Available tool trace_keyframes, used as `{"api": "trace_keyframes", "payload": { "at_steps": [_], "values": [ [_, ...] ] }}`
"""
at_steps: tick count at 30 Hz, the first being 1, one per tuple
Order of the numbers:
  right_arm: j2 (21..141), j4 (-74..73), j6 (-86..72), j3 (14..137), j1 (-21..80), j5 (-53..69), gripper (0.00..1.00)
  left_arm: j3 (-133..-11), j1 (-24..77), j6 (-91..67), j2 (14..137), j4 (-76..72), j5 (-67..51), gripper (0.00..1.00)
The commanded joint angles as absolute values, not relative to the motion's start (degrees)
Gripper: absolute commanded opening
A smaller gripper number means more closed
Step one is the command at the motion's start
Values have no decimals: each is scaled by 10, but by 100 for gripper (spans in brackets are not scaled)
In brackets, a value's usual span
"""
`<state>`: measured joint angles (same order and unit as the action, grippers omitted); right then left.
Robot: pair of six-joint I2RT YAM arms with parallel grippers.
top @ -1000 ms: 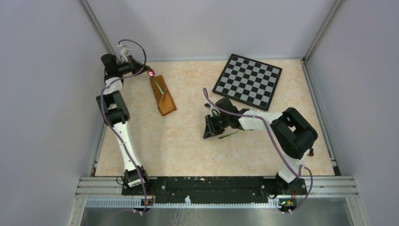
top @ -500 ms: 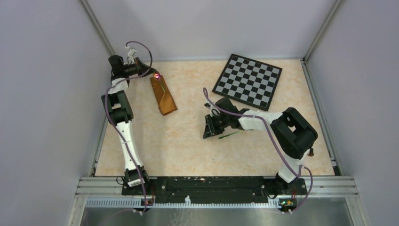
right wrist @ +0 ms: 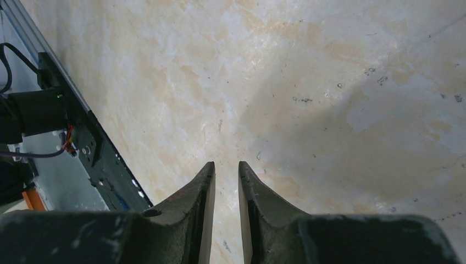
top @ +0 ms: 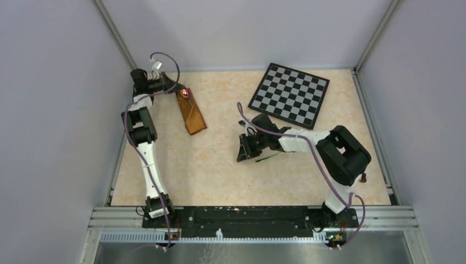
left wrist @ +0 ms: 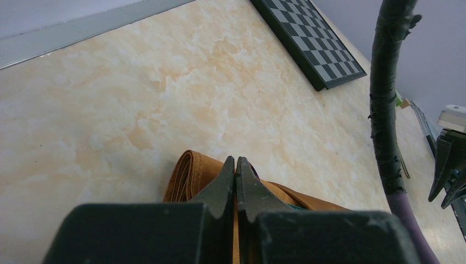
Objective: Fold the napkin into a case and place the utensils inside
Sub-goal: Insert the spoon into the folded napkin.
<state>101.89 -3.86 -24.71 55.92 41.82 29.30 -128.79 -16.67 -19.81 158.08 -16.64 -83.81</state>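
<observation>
**Right jaws:** low over the bench (top: 220, 181) near its centre, pointing toward 7 o'clock. They stand slightly apart, and only bare surface shows in the gap, so nothing is held. A slim dark piece, judged to be the fork (top: 270, 157), lies flat on the bench just beside them at 4 o'clock. It is well apart from the cloth. Judgement: this arm is parked by the fork, placed to pick it up.

**The case (top: 192, 115):** flat at 10 o'clock on the bench, its long axis running from 11 toward 5 o'clock. The napkin is already folded into this narrow pouch. Layered edges show at its far end in the left wrist view.

**Left jaws:** pressed together, tips at the far end of the case. Whether they touch the cloth or pinch anything cannot be told.

**The spoon (top: 186, 92):** its reddish bowl and part of its green handle show, just beside those tips at 3 o'clock. The handle is partly in sight, running along the case. Judgement: the closed tips serve to seat the spoon.

**Checkered board (top: 289, 94):** at 1 o'clock, well apart from the rest and not involved.

**Outstanding:** the fork is not yet in the case.
</observation>
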Motion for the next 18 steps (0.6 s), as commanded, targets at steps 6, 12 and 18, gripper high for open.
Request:
{"api": "trace_keyframes", "payload": {
  "at_steps": [6, 12, 18],
  "values": [
    [1014, -17, -247, 561, 416, 301, 22, -1316, -155, -216, 1597, -185, -861, 0],
    [1015, -15, -247, 560, 416, 302, 22, -1317, -154, -215, 1598, -186, -855, 7],
    [1015, -13, -247, 560, 416, 304, 21, -1317, -156, -183, 1591, -159, -829, 22]
  ]
}}
